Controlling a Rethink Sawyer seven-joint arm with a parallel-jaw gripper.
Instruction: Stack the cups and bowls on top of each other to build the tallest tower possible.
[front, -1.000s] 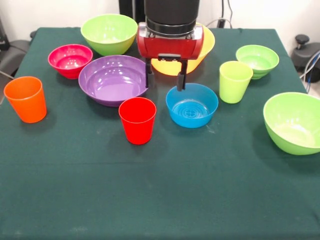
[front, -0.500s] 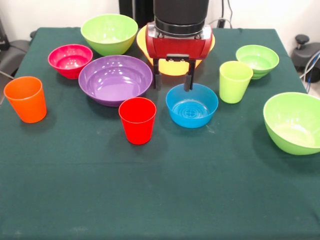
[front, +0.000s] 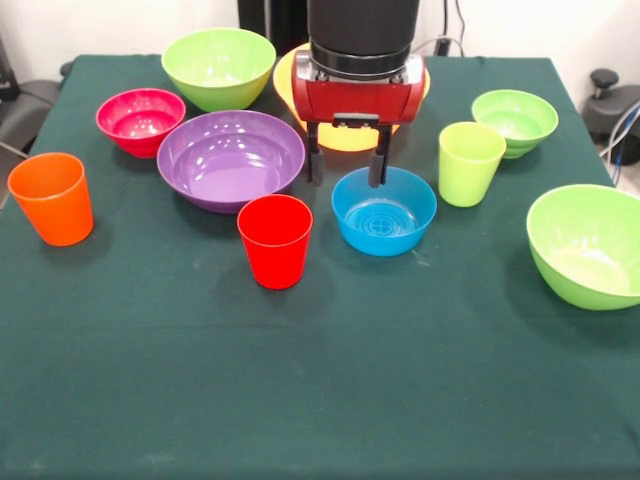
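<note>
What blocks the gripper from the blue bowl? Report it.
Probably nothing. The open gripper hangs just behind the blue bowl, one of its fingers at the far rim. The bowl is empty, and the red cup stands apart.

place: robotics lab | evidence: green-clothed counter sitting against white wall, cables trailing behind

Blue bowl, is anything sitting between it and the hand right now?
Nothing visible does. The hand is open and hangs at the far rim of the blue bowl, with the yellow bowl behind it and the purple bowl off to one side.
</note>
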